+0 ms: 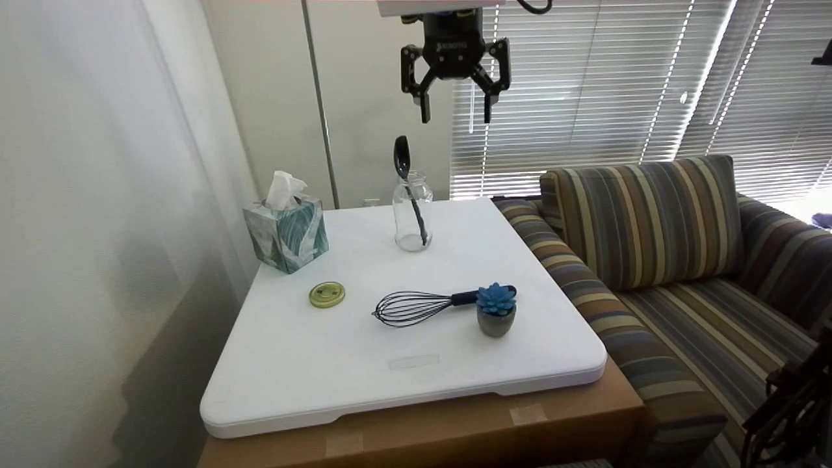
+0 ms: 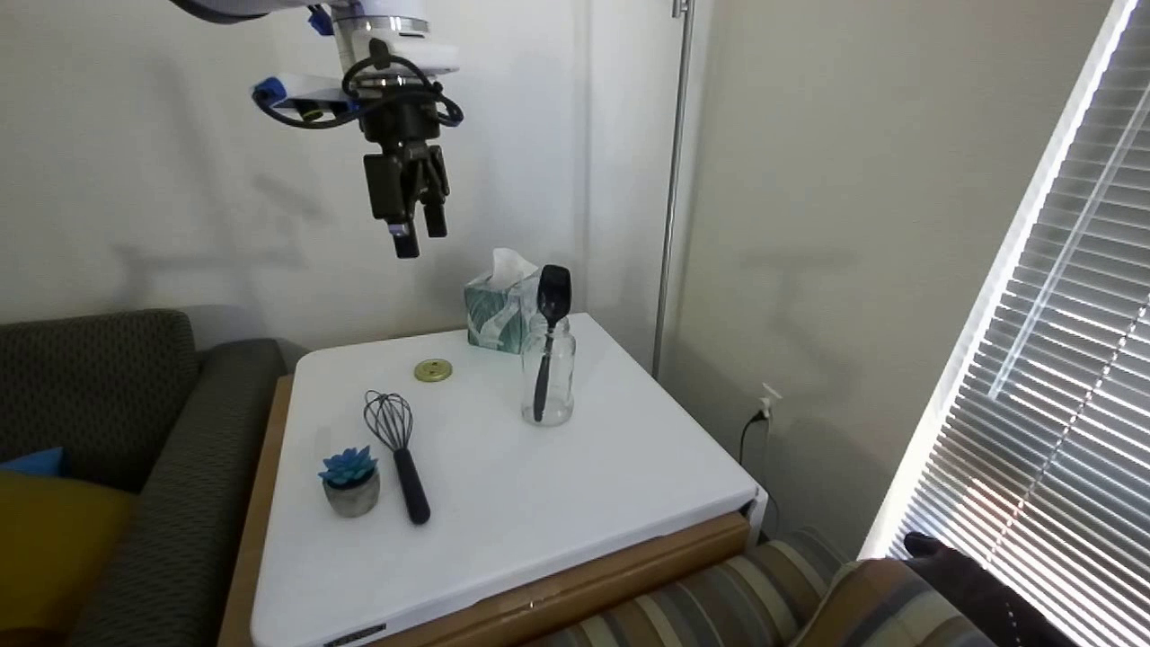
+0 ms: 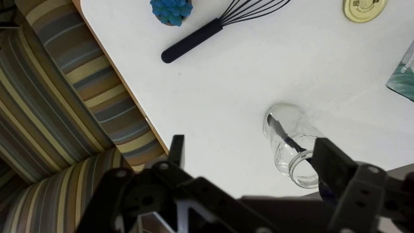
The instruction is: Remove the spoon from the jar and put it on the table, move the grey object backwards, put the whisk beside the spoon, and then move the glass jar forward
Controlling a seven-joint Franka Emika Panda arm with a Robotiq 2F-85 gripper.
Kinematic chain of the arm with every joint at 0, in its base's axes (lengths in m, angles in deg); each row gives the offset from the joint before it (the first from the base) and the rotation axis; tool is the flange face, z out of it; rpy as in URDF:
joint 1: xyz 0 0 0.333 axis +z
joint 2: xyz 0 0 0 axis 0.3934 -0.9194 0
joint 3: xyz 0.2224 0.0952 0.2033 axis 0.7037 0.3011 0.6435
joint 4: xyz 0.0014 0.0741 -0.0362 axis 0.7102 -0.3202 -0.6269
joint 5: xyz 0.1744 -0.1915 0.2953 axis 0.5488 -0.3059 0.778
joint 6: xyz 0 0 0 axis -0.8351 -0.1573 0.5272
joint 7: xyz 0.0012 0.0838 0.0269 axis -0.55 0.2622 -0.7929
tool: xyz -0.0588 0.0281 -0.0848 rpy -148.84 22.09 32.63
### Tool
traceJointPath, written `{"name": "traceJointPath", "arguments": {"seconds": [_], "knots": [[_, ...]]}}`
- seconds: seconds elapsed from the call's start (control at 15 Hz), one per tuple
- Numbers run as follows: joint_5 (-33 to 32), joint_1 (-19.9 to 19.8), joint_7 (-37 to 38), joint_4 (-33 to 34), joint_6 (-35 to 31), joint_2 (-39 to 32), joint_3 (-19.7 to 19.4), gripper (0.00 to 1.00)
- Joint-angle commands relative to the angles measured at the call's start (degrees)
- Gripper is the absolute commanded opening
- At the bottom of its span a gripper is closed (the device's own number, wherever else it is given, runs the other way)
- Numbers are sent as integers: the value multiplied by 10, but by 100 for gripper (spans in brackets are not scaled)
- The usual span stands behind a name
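In an exterior view, a black two-fingered robotic gripper [image 1: 456, 118] hangs wide and unladen, a long black oval-headed spoon [image 1: 402, 158] at eight o'clock below it, standing head-up in a clear cylindrical glass jar [image 1: 404, 224] and leaning toward half past eleven. In an exterior view, the gripper [image 2: 420, 239] has the spoon [image 2: 554, 294] at four o'clock, nearly upright. In the wrist view, the spoon's handle [image 3: 280, 131] runs from half past ten toward half past four, vanishing behind a fingertip [image 3: 328, 161]; centring the grasp likely calls for a shift toward four o'clock.
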Motion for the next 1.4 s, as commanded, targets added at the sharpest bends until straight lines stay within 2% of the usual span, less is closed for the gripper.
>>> {"name": "traceJointPath", "arguments": {"seconds": [0.0,0.47,0.73,1.13,1.33], "knots": [[7,4,22,-25,-43,-7,-16,100],[8,5,76,24,-99,-66,-38,100],[8,4,93,87,-90,-108,-46,100],[16,-8,84,244,-50,-193,-60,100],[46,-34,62,340,-10,-250,-51,100]]}}
